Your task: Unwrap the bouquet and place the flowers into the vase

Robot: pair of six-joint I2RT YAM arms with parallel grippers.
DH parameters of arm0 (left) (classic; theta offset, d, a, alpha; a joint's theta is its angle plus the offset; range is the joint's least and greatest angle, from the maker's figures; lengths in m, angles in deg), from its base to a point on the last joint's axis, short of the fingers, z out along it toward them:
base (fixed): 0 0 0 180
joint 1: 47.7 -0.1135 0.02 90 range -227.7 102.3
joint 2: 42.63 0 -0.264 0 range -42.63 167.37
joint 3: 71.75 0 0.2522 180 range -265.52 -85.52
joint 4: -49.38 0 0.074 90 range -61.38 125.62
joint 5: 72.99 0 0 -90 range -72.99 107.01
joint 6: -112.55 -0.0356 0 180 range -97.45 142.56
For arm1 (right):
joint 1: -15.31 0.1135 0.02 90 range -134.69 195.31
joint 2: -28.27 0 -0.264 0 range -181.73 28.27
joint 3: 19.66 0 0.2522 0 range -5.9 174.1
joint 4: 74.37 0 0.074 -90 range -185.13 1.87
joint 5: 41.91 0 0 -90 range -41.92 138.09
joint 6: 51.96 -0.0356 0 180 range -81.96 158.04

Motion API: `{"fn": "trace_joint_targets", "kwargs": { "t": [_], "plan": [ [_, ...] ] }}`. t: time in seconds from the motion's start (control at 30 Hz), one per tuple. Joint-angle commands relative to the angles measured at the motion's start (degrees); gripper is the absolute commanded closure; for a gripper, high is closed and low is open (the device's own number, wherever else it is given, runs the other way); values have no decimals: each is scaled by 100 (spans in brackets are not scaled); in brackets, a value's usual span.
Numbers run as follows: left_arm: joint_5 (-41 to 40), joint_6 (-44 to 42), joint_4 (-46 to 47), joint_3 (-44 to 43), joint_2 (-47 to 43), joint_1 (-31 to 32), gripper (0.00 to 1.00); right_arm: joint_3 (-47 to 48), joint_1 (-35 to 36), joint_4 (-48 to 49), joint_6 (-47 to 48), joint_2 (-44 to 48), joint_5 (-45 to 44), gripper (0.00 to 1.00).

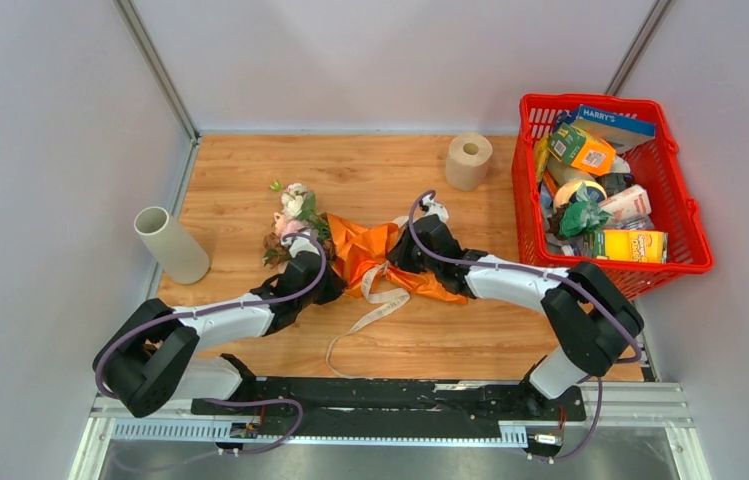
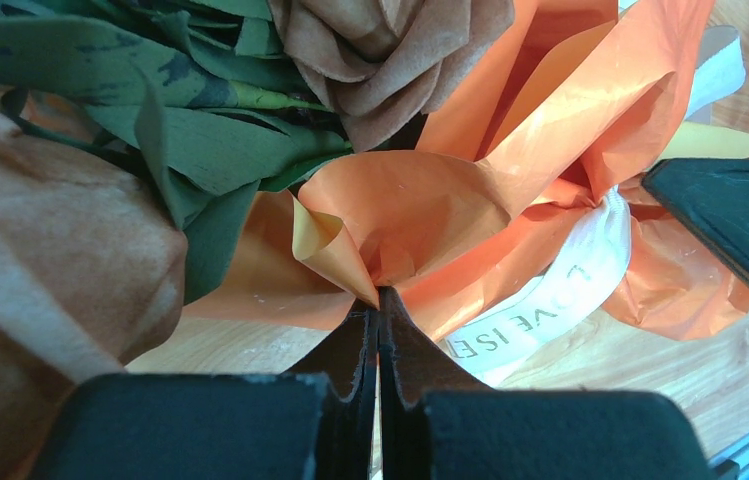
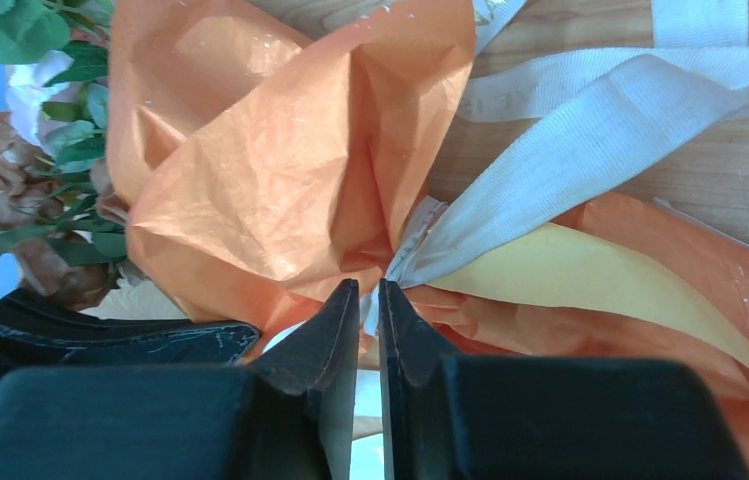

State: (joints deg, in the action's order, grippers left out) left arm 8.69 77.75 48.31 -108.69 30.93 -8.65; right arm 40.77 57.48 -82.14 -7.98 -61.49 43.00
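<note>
The orange paper (image 2: 400, 200) is pinched by the left gripper (image 2: 378, 300), the ribbon (image 3: 570, 150) by the right gripper (image 3: 370, 300); the vase (image 1: 172, 245) is set left, a basket (image 1: 518, 180) right.

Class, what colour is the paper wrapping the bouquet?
The paper is orange with a yellow-tan sheet; right wrist view.

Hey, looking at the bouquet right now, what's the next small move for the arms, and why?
Probably draw the right end effector back, pulling the ribbon away from the bouquet. Its jaws look nearly shut on the ribbon where it gathers the wrap, and the left end effector, shut, pins the orange paper, so a pull should loosen the tie.
</note>
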Motion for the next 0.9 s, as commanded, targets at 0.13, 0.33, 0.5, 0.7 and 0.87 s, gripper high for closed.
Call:
{"fn": "trace_joint_targets", "kwargs": {
  "t": [0.13,0.33,0.5,0.7,0.87],
  "plan": [
    [49,44,58,24,106,77,100,245,107,-99,-135,-384,-168,85],
    [50,35,85,15,141,85,100,404,239,-108,-170,-648,-99,84],
    [49,35,102,33,167,94,100,491,309,-108,-206,-727,-125,82],
    [49,35,111,15,167,103,100,544,318,-99,-258,-947,-37,79],
    [32,8,67,33,150,103,100,597,309,-90,-206,-991,-10,98]
  ]
}}
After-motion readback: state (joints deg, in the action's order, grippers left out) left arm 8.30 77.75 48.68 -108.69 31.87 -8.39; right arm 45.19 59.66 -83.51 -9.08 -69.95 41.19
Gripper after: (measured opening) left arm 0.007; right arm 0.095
